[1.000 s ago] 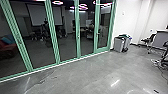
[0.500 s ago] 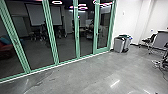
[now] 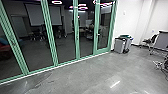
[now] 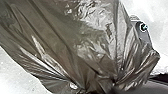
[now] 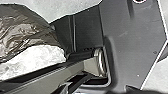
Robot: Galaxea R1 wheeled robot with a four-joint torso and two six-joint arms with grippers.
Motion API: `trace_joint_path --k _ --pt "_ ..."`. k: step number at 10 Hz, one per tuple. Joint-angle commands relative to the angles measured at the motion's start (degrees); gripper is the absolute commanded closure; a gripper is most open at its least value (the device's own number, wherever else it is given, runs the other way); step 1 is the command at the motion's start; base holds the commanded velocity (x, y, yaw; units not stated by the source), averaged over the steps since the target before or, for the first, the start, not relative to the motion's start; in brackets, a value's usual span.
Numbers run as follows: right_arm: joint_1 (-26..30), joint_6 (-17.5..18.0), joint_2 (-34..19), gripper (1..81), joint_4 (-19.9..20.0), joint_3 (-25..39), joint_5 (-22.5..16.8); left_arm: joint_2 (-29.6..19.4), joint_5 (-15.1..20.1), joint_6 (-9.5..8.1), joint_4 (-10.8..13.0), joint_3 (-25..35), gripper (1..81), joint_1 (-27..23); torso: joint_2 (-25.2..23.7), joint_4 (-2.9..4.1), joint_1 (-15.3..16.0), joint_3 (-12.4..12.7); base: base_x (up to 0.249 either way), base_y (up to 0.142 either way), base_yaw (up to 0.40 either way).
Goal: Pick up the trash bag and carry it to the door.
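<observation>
One trash bag [image 4: 75, 37], dark, shiny, heavily creased. Folds draw together at the left gripper [image 4: 110, 86], clenched on the bag. Right wrist view: bag also visible near the robot's wide dark plate [image 5: 135, 42]. Right gripper: cannot tell its state. Ahead, green-framed glass panels [image 3: 51, 37] line the floor's [image 3: 82, 77] far edge. Grey bin [image 3: 119, 46] stands near the panels' end, by the white wall [image 3: 127, 21]. Dark chair [image 3: 153, 39] farther right.

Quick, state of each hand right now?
Left hand: probably holding the bag, which bunches up near its camera; open or closed can't be told.
Right hand: can't be told, open or closed.
</observation>
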Motion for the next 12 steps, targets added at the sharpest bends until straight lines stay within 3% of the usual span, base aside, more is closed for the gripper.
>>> trace_joint_path --k 1,10,12 --pt "2.68 -0.10 -0.42 1.0 -0.37 0.47 -2.99 -0.45 3.22 0.55 0.30 0.21 81.1 -3.16 0.00 0.00 0.00 0.00 0.151 0.000 0.000" --pt "2.59 -0.01 -0.42 1.0 -0.28 0.47 -2.91 -0.18 3.22 0.55 0.39 0.21 81.1 -3.25 0.00 0.00 0.00 0.00 0.163 0.000 0.000" --pt "2.59 -0.01 -0.42 1.0 -0.28 0.38 -2.91 -0.18 3.22 0.55 0.39 0.21 81.1 -3.25 0.00 0.00 -0.02 0.00 0.164 -0.070 0.000"
